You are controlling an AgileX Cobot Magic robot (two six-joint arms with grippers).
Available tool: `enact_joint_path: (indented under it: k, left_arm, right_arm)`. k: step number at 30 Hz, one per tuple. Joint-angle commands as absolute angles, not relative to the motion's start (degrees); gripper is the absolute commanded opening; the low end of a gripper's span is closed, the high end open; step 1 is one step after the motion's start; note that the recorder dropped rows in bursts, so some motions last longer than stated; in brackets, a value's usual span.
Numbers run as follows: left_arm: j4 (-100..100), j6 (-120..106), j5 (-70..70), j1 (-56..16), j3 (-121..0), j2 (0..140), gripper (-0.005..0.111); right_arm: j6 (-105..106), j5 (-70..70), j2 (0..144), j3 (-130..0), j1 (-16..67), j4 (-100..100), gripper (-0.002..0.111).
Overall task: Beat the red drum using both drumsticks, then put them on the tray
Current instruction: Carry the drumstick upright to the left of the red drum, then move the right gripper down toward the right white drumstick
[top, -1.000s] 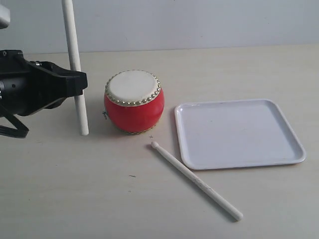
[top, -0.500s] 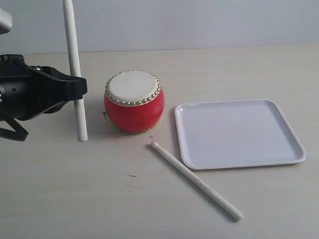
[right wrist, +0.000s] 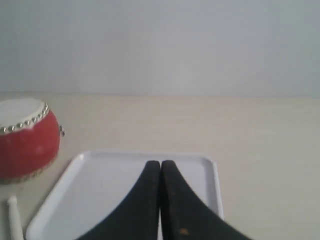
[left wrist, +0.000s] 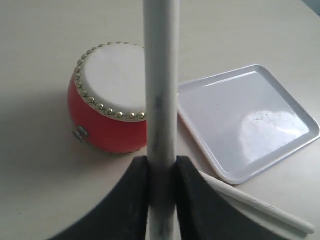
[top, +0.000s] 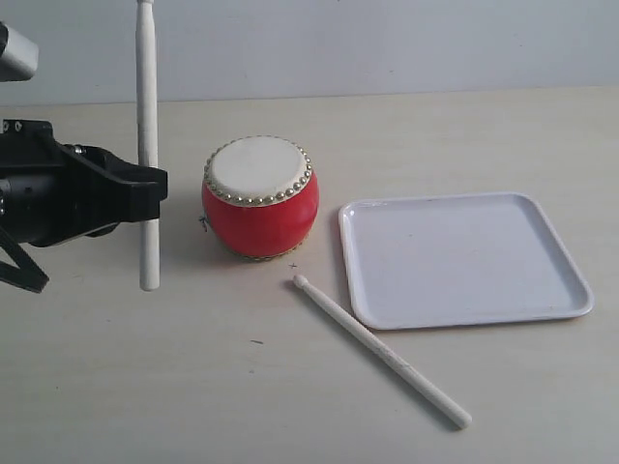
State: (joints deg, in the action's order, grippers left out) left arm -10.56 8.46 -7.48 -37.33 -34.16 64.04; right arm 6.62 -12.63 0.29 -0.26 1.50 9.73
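The red drum (top: 259, 197) (left wrist: 111, 107) (right wrist: 25, 137) stands upright on the table, cream skin up. My left gripper (top: 148, 193) (left wrist: 161, 162) is shut on one drumstick (top: 147, 116) (left wrist: 161, 80), held nearly upright just left of the drum, its lower end off the table. The second drumstick (top: 382, 351) (left wrist: 260, 205) (right wrist: 15, 222) lies slantwise on the table in front of drum and tray. To the right of the drum sits the white tray (top: 542, 300) (left wrist: 300, 125) (right wrist: 75, 170), with nothing on it. My right gripper (right wrist: 160, 165) is shut and holds nothing, hovering over the tray's side; it is outside the exterior view.
The pale wooden table (top: 193, 387) runs back to a plain light wall (top: 387, 39). The left arm's black body (top: 48, 198) fills the left edge of the exterior view.
The left gripper has swung the held drumstick from leaning to almost vertical and lowered it slightly. Drum, tray and the lying drumstick have not moved.
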Motion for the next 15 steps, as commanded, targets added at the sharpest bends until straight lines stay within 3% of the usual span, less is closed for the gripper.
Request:
enact_joint_path:
  k: [1,10,15]
  left_arm:
    - [-10.7,7.6,-7.2,-37.2,-34.0,63.6,0.0]
    - [-10.7,6.1,-7.9,-37.2,-34.0,63.6,0.0]
    - [-10.7,4.7,-7.9,-37.2,-34.0,63.6,0.0]
  right_arm:
    - [-4.8,0.5,0.0,0.0,1.4,25.0,0.0]
    - [-7.0,6.2,0.0,0.0,1.4,30.3,0.0]
    - [-7.0,-3.5,0.0,-1.1,1.4,24.9,0.0]
